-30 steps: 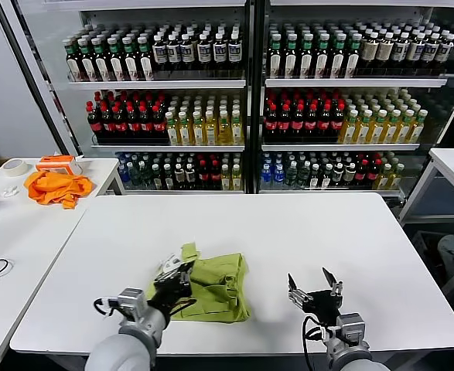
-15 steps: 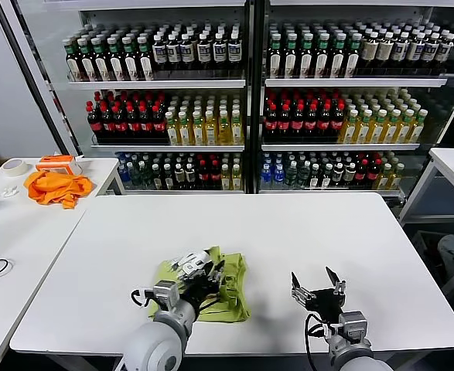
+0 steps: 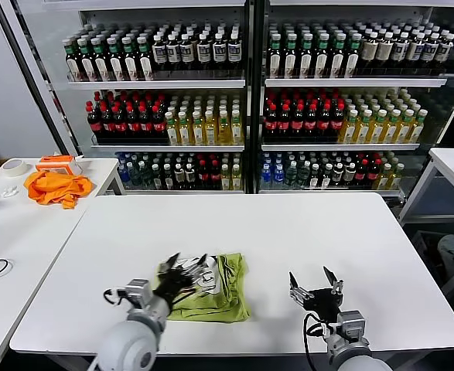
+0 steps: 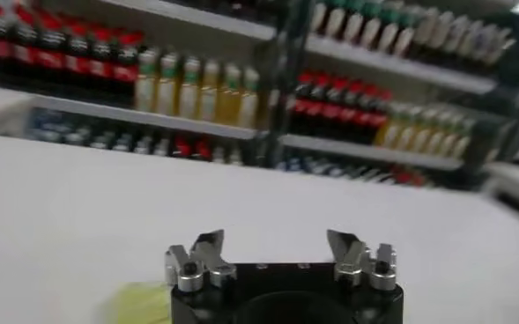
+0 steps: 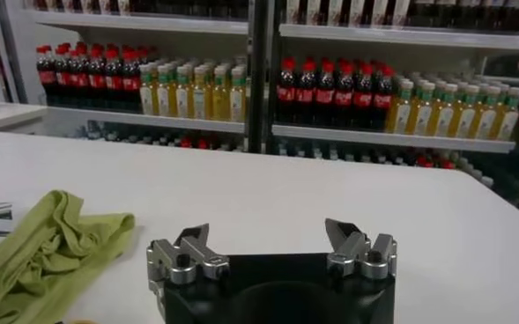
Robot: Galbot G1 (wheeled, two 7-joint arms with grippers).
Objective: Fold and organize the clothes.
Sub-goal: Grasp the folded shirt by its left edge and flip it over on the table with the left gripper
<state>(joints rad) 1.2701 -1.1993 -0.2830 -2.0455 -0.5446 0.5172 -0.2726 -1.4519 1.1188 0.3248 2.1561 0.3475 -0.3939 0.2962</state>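
The T-shirt (image 3: 211, 290) is lying on the white worktop (image 3: 288, 232) near its front edge, bunched into a rough rectangular bundle rather than spread flat, with its longer side running left to right across my view and its soft, wrinkled folds piling toward the right end. It is a light yellow-green cotton, matte and creased, and part of a white print is showing on the upper face near my left end effector (image 3: 182, 272). That end effector is hovering at the bundle's left end with its fingers spread apart and nothing clamped between them; in my left wrist view the two dark metal fingers (image 4: 208, 249) are standing wide with only a sliver of the green cloth showing at the edge. My right end effector (image 3: 315, 283) is waiting over bare worktop to the right of the shirt, clear of it, also spread wide and gripping nothing; from its wrist view the T-shirt's rumpled edge (image 5: 39, 255) is lying off to one side. On a second worktop (image 3: 95, 168) to my far left an orange cloth (image 3: 55, 188) is sitting in a loose heap, and behind everything glass-fronted shelves (image 3: 242, 100) are holding rows of bottles.
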